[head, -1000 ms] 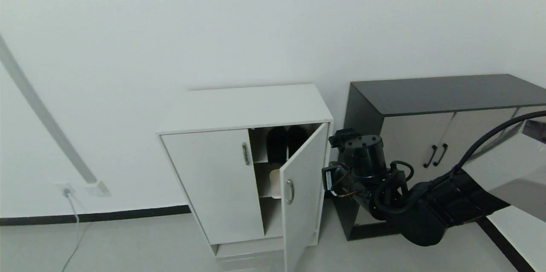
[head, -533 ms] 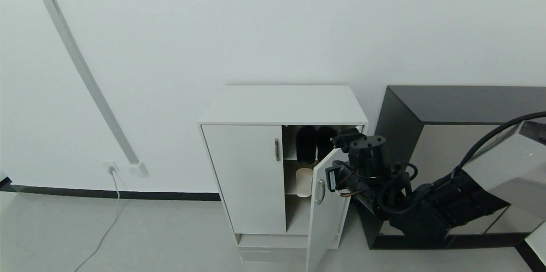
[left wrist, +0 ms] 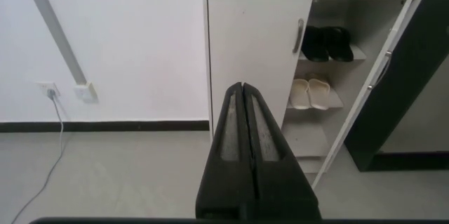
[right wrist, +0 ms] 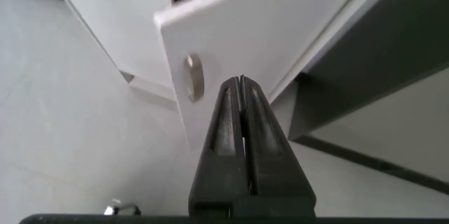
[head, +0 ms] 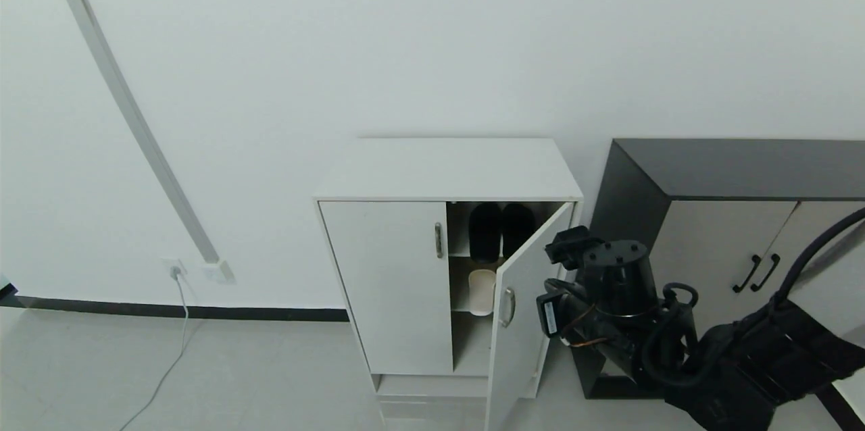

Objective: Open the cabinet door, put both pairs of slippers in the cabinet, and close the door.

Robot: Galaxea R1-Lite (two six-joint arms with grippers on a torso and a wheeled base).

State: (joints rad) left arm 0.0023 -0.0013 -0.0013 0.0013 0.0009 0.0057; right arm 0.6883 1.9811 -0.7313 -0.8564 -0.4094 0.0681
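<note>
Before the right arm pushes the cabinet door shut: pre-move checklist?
1. Black slippers inside the white cabinet: ok.
2. Cream slippers inside, below the black pair: ok.
3. Right door closed: not ok, ajar.
4. Right gripper shut, empty, facing the door's outer face near the handle: ok.
5. Right gripper touching the door: cannot tell.
6. Left gripper shut, empty, clear of the door's swing: ok.
</note>
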